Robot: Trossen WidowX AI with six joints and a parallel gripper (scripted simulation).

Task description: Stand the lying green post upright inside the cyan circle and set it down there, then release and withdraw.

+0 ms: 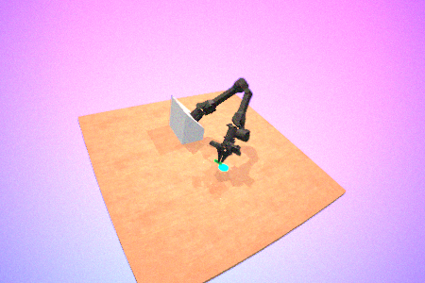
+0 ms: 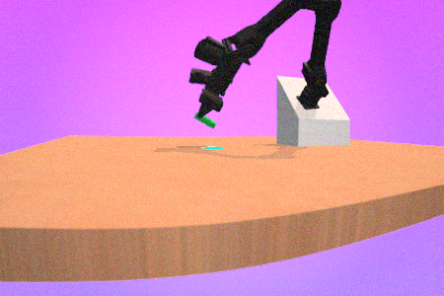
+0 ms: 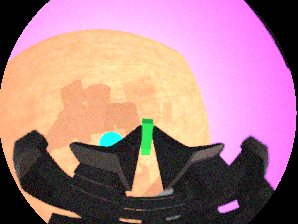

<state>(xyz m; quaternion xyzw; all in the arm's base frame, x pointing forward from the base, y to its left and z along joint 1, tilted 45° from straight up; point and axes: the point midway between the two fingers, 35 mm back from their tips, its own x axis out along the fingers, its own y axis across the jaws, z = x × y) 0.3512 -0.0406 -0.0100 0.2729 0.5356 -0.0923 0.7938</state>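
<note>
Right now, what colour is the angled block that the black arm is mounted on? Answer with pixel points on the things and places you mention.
The sloped, solid block [image 1: 181, 126] [image 2: 323, 132] is a plain light grey, seen best in the exterior view.

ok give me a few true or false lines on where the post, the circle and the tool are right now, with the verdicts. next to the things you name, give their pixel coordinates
1. The tool [image 1: 221, 161] [image 2: 201, 114] [image 3: 147, 127] is shut on the green post [image 1: 217, 161] [image 2: 206, 120] [image 3: 146, 140]. True.
2. The green post stands upright. False: it is tilted, nearer to lying than to standing.
3. The green post is off the table top [image 1: 156, 200] [image 2: 148, 185] [image 3: 165, 50]. True.
4. The cyan circle [image 1: 224, 168] [image 2: 213, 148] [image 3: 110, 139] lies on top of the pale block [image 1: 184, 126] [image 2: 323, 132]. False: it is on the table top.
5. The arm [image 1: 245, 101] [image 2: 323, 27] rises from the pale block. True.
6. The tool is open and holds nothing. False: the green post is between its fingers.
</note>
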